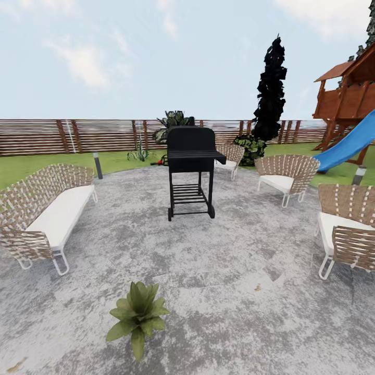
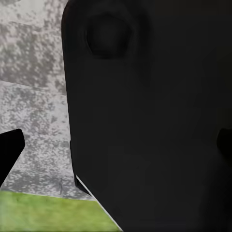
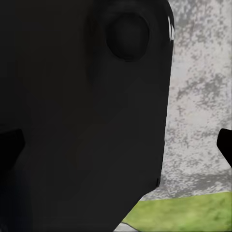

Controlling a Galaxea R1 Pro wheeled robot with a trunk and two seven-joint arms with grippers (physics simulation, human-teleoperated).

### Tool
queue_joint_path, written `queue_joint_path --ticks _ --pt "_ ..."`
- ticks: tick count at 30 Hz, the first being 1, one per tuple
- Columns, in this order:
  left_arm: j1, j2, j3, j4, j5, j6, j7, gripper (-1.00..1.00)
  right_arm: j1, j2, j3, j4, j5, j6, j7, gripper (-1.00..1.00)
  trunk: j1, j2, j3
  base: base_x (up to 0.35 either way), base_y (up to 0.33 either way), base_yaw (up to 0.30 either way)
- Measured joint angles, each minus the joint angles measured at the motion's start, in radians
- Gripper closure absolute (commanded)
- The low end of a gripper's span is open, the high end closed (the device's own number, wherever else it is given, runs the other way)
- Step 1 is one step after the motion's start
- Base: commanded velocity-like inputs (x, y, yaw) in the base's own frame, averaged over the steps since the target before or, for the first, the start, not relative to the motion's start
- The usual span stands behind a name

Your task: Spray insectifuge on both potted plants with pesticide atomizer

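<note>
One potted plant (image 1: 136, 314), a low rosette of broad pointed green leaves, stands on the grey patio close in front of me, a little left of centre. The pesticide atomizer is out of view. My left gripper (image 2: 116, 147) hangs beside a dark part of my own body, above paving and a strip of grass. Its black fingertips (image 2: 10, 151) sit at the far sides of the picture, wide apart and empty. My right gripper (image 3: 116, 145) is held the same way, with its fingertips (image 3: 9, 145) spread and nothing between them.
A black grill (image 1: 190, 169) stands mid-patio. A wicker bench (image 1: 47, 211) is at the left, and wicker chairs (image 1: 285, 177) (image 1: 348, 226) are at the right. Behind are lawn, a slatted fence (image 1: 78, 135), a spiky plant (image 1: 139, 153), a tall dark tree (image 1: 271, 94) and a play tower with a blue slide (image 1: 349, 143).
</note>
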Motion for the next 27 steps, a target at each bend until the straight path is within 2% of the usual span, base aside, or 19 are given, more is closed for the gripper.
queue_joint_path --ticks 6,27 --pt "-0.002 0.004 -0.001 -0.006 -0.001 0.002 0.001 -1.0 0.006 0.0 0.001 -0.003 0.003 0.0 -0.001 -1.0 0.0 0.0 0.0 0.0 0.0 0.0" --pt "-0.002 0.009 -0.001 -0.125 -0.002 -0.018 0.001 -1.0 0.006 0.001 0.0 -0.006 0.002 -0.002 -0.001 -1.0 0.0 0.0 0.0 0.0 0.0 0.0"
